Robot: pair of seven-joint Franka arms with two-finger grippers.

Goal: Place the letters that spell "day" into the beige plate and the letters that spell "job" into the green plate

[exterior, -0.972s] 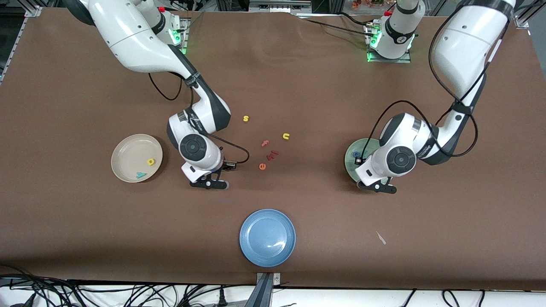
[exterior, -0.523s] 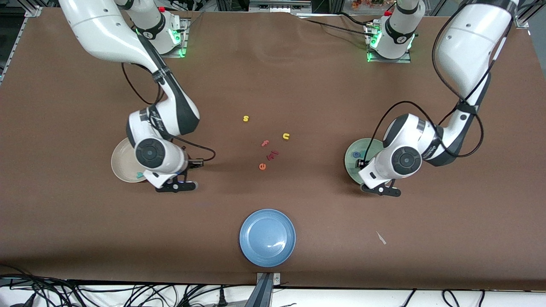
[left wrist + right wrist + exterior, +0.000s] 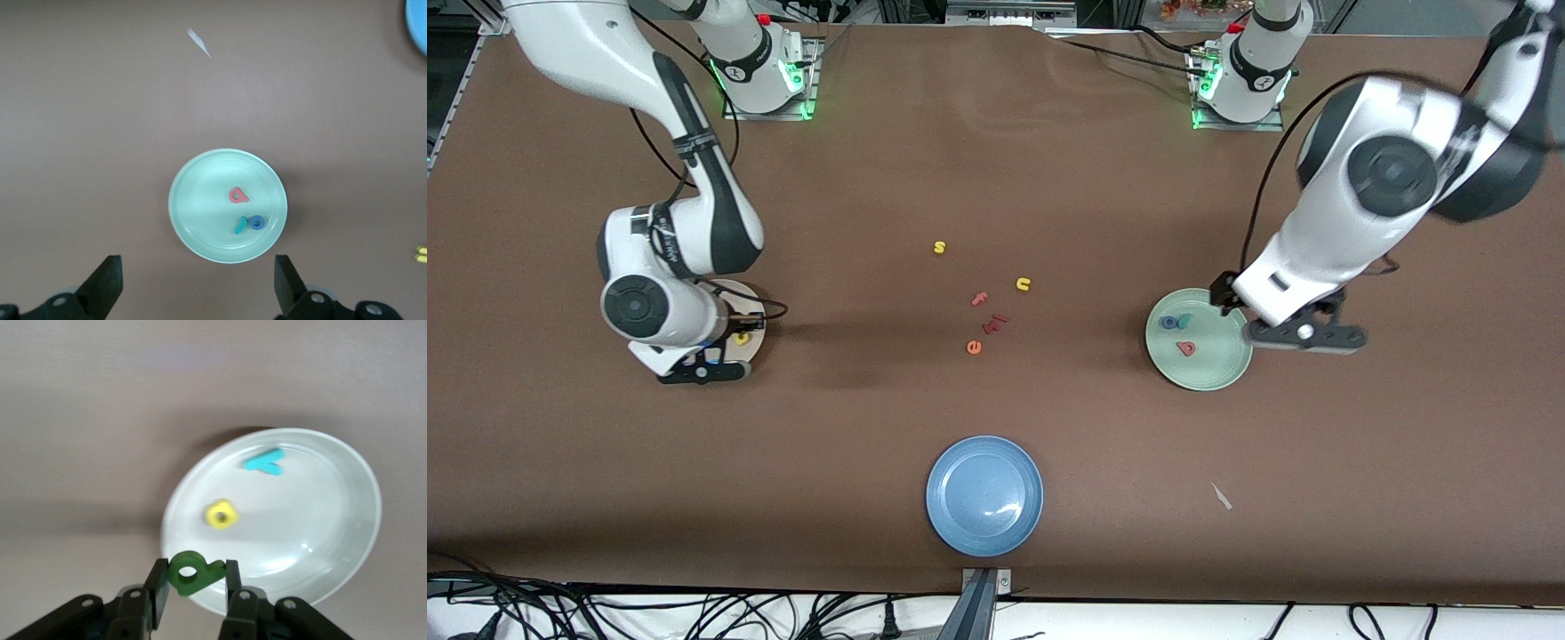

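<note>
Now green "d" pinched in right pincer, over beige plate.

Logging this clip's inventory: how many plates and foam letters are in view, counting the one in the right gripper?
Plates: 3 (beige plate, green plate, blue plate)
Letters in green plate: 3
Letters in beige plate: 2
Green d in right gripper: 1
Loose letters on table: 5
Total: 14
</note>
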